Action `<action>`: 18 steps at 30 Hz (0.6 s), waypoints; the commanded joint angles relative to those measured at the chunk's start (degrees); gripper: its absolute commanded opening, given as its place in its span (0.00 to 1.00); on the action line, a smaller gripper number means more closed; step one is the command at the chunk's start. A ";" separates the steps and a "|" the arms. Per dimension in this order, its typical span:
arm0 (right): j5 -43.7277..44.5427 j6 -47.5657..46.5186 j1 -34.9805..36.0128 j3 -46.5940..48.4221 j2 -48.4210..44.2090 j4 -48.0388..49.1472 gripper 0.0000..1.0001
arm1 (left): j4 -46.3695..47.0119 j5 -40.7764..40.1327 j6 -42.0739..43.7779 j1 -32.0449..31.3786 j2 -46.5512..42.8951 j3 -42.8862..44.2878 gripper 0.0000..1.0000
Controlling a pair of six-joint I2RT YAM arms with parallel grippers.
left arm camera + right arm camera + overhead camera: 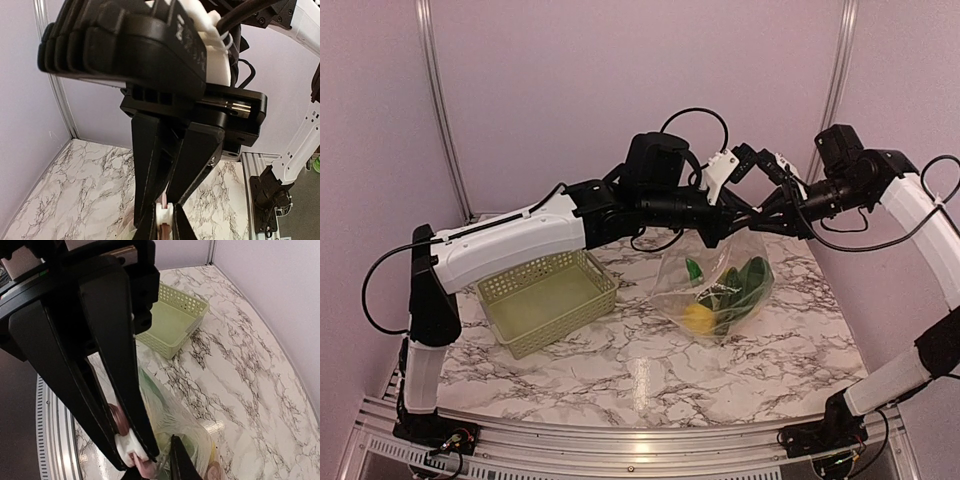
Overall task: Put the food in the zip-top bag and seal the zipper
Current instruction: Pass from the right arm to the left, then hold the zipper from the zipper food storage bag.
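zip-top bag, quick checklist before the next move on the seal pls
1. food inside the zip-top bag: ok, greens and yellow fruit show through it.
2. basket emptied: ok, nothing shows in it.
3. left gripper on the zipper: ok, pinched shut on the strip.
4. right gripper clamped on the zipper: cannot tell, the strip sits between its tips.
5. zipper sealed along its whole width: cannot tell.
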 commanded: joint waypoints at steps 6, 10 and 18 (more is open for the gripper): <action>-7.51 -6.55 0.98 0.20 -2.93 -1.23 0.08 | -0.49 4.01 -1.16 1.07 -1.81 -0.56 0.00; -5.74 -5.45 0.95 0.84 -3.72 0.31 0.00 | -0.23 4.84 -2.60 1.90 -2.26 -0.63 0.07; -3.10 -1.32 0.91 2.76 -3.15 0.80 0.00 | -0.44 3.83 -2.18 2.80 -3.32 -1.42 0.23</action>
